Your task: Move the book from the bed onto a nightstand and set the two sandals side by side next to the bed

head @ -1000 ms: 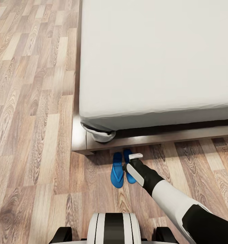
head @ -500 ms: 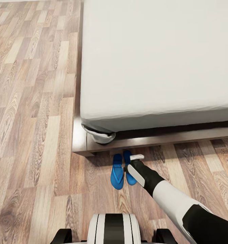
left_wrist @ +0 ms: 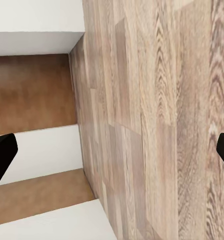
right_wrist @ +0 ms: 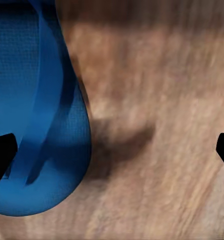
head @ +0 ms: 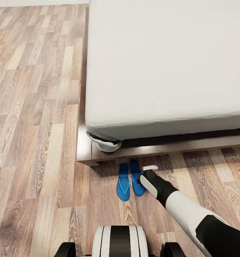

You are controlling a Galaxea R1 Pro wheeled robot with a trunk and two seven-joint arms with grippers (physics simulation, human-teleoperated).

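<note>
Two bright blue sandals lie side by side on the wood floor just in front of the bed's dark frame (head: pixel 163 148), the left sandal (head: pixel 123 182) and the right sandal (head: pixel 136 177). My right arm's wrist (head: pixel 151 181) hangs just right of the right sandal. In the right wrist view my right gripper (right_wrist: pixel 112 150) stands open over the floor, with a sandal (right_wrist: pixel 37 115) beside one fingertip and nothing held. My left gripper (left_wrist: pixel 112 150) is open and empty above floorboards. The grey mattress (head: pixel 163 64) is bare. The book and the nightstand are out of view.
A white bunched sheet corner (head: pixel 105 142) hangs at the bed's near corner. Wood-plank floor (head: pixel 34 125) stretches to the left of the bed. My base (head: pixel 119 242) stands close behind the sandals. White and brown upright panels show in the left wrist view.
My right arm has drawn rightward off the right sandal, which now lies uncovered on the floor. The head view has shifted slightly.
</note>
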